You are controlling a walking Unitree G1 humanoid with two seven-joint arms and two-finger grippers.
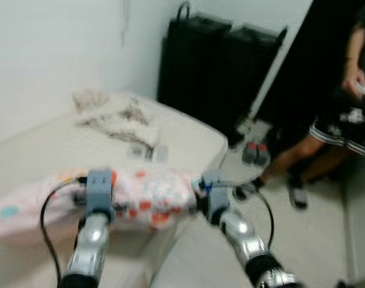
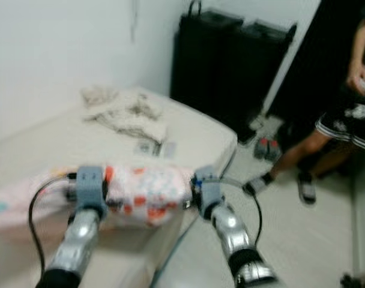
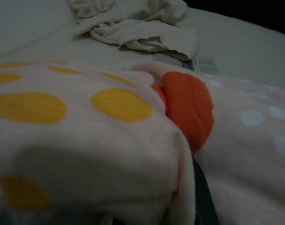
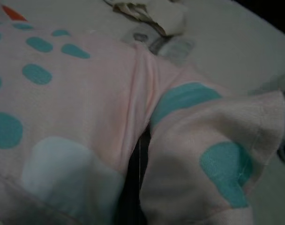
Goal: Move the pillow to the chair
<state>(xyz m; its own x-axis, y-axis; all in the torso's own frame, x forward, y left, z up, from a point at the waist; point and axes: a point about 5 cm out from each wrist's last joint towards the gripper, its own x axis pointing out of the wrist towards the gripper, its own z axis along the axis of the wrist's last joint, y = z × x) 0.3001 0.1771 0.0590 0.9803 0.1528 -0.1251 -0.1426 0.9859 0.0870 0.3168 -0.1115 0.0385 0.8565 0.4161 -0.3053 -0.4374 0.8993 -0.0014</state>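
Both head views are blurred; the pillow (image 1: 140, 195) hides each gripper's jaws.

1 pillow (image 1: 149, 195), 1 bed (image 1: 44, 144), 2 grippers: left (image 1: 98, 189), right (image 1: 208, 191). 2 black cases (image 1: 221, 66), 1 crumpled cloth (image 1: 119, 120), 1 person (image 1: 341, 120), 1 pr shoes (image 1: 255, 153)

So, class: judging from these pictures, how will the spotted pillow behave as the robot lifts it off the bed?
The pillow is probably soft and floppy: its fabric bunches into folds around the left gripper and right gripper. It likely sags between and beyond the two grips. It seems light, and unlikely to slip, roll or break.
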